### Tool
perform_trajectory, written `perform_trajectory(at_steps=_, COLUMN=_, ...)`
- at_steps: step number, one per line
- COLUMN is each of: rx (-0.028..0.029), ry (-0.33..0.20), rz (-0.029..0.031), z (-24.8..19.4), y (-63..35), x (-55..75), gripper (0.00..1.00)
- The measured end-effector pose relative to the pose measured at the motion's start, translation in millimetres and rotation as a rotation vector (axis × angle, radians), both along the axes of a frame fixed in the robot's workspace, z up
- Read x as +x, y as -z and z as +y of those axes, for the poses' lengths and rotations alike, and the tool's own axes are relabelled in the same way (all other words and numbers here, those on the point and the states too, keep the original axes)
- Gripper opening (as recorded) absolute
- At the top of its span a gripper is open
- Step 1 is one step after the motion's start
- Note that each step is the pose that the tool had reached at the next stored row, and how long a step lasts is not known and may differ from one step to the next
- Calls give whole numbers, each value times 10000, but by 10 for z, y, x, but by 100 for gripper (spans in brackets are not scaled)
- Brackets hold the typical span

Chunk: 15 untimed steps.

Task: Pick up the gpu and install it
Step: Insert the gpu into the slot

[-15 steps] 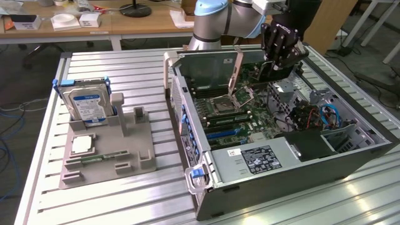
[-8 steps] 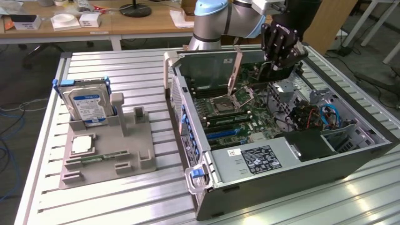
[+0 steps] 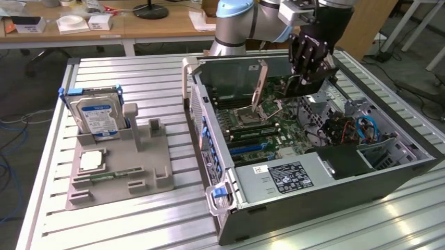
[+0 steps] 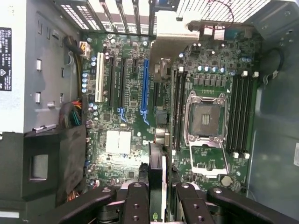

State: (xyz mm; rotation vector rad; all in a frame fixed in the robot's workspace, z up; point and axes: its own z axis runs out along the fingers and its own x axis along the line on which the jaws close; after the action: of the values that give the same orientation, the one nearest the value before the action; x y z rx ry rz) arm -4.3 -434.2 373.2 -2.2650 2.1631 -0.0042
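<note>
The gpu point(image 3: 259, 83) hangs inside the open computer case point(image 3: 326, 208), above the motherboard point(image 3: 278, 130). It is upright, with its pale tan bracket toward the exterior view's left. My gripper point(image 3: 306, 79) reaches down into the case and is shut on the card's other end. In the wrist view the gpu point(image 4: 170, 44) is edge-on, a thin dark board running away from my gripper point(image 4: 159, 193) to the tan bracket near the rear slot covers. Its edge lies between the blue slot point(image 4: 145, 84) and the CPU socket point(image 4: 205, 116). Whether it touches a slot I cannot tell.
A grey fixture point(image 3: 149, 172) on the slatted table holds the silver hard drive point(image 3: 97, 117), a CPU chip point(image 3: 91, 160) and a green memory stick point(image 3: 108, 175). Inside the case are the power supply point(image 3: 292, 174), a black shroud point(image 4: 60, 158) and red and blue cables point(image 3: 347, 130).
</note>
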Motion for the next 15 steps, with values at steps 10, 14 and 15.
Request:
perform_trajectory(at_steps=10, rx=-23, ry=1, rz=133, z=0, y=134, x=-24, gripper=27)
perform_trajectory(at_steps=14, rx=-14, ry=0, rz=80, z=0, y=182, x=-133, gripper=27)
perform_trajectory(at_steps=15, rx=13, ry=1, rz=56, z=0, y=186, x=-154, gripper=27)
